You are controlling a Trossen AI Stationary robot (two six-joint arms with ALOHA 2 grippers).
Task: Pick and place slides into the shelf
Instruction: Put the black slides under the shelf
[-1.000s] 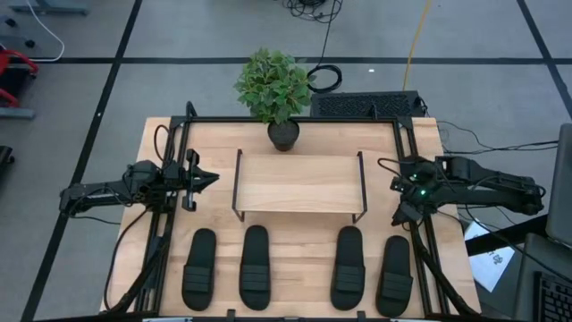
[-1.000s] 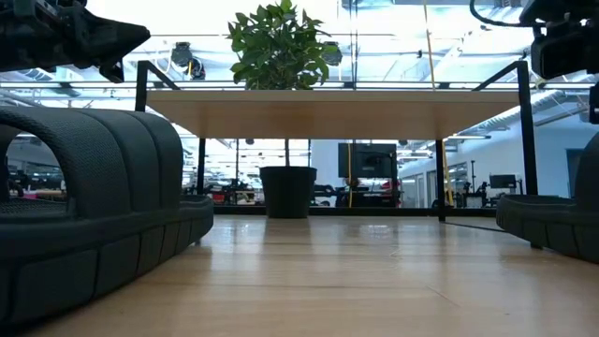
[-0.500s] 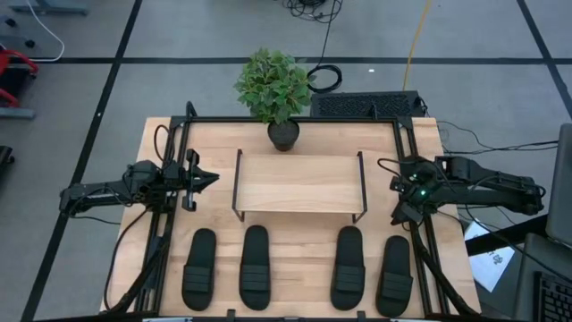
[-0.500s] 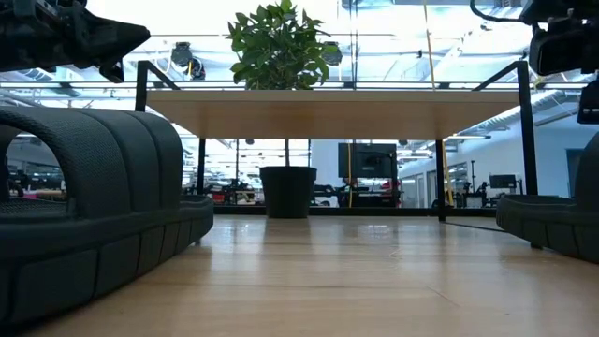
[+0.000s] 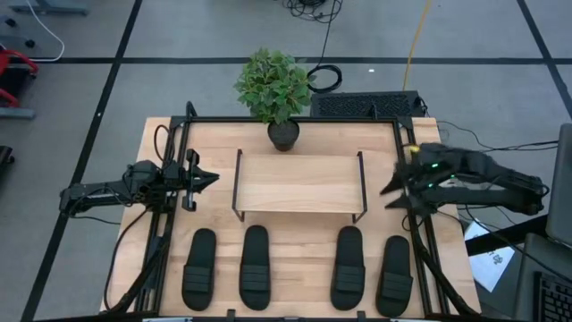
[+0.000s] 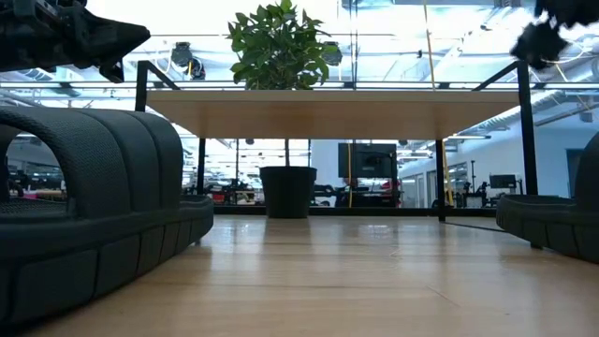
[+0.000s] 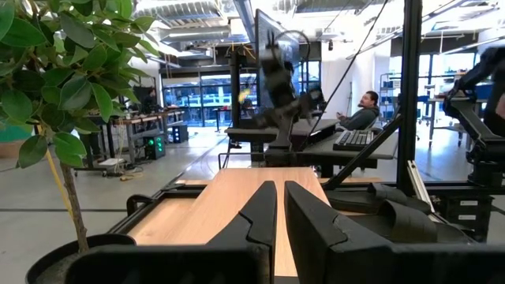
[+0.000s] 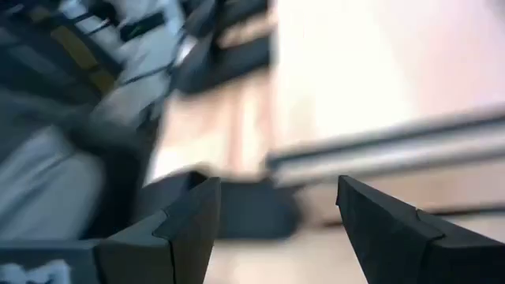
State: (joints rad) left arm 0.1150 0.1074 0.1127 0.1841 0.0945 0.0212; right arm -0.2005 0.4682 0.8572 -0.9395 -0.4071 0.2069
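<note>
Black slides (image 5: 255, 266) unlabelled, left fingers (image 7: 260, 207) narrow, right fingers (image 8: 193, 217) wide, empty.

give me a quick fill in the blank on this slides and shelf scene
1. ____ black slides lie in a row on the table.
2. The shelf top has ____ slides on it.
3. The potted plant stands ____ the shelf, on the side away from the slides.
4. The right claw has its fingers ____.

Missing words: four; no; behind; open
</note>
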